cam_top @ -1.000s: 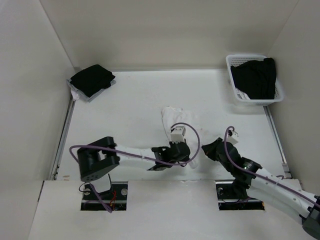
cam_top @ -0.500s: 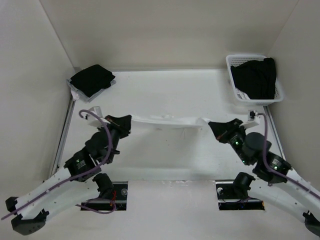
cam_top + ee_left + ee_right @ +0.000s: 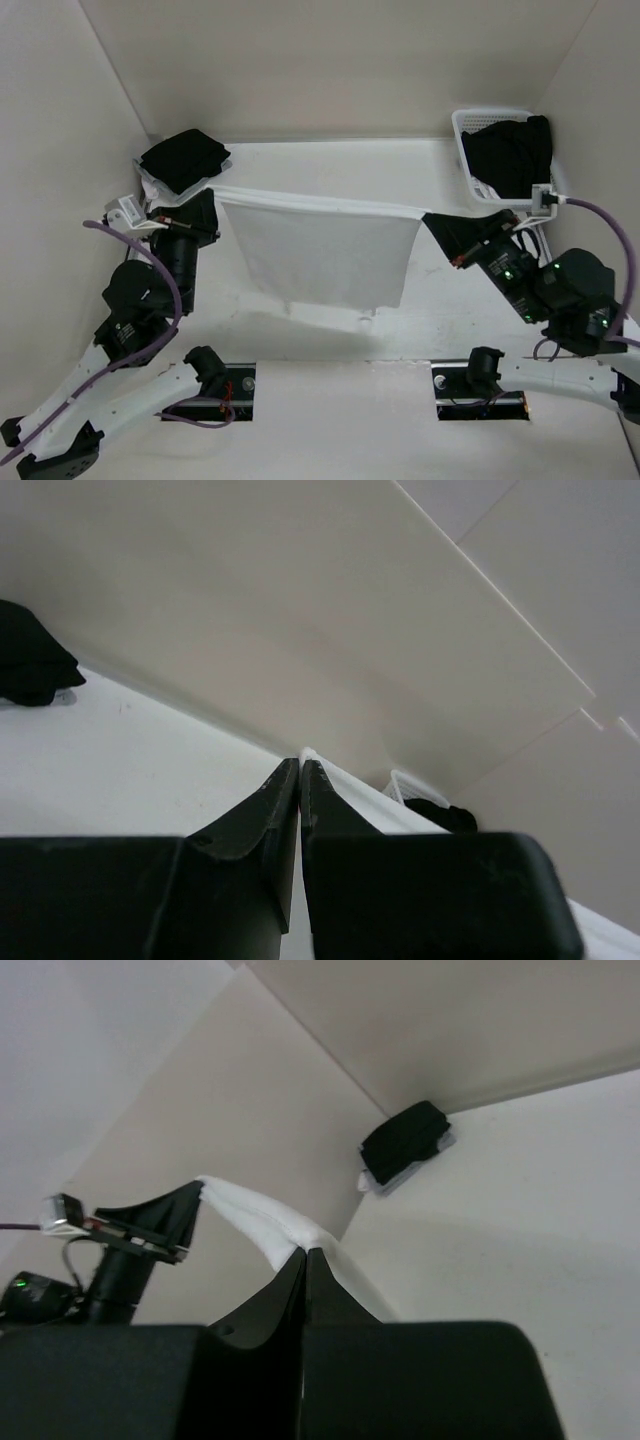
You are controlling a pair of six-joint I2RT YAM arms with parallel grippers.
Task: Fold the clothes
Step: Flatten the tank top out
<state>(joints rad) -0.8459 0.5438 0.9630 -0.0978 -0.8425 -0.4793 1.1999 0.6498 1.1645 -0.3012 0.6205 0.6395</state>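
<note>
left jaws: pressed together, pinching one top corner of white garment (image 3: 325,250)
right jaws: pressed together, pinching opposite top corner
white garment: taut between jaws, hanging below them over surface (image 3: 300,165)
risk: edge-only pinch; further outward pull likely slips a corner, fabric drops crumpled

The garment (image 3: 325,250) hangs over the table (image 3: 330,170) between the left gripper (image 3: 211,202) and the right gripper (image 3: 429,219); a folded pile (image 3: 185,158) lies far left; a basket (image 3: 490,113), far right, holds a heap (image 3: 512,155).
</note>
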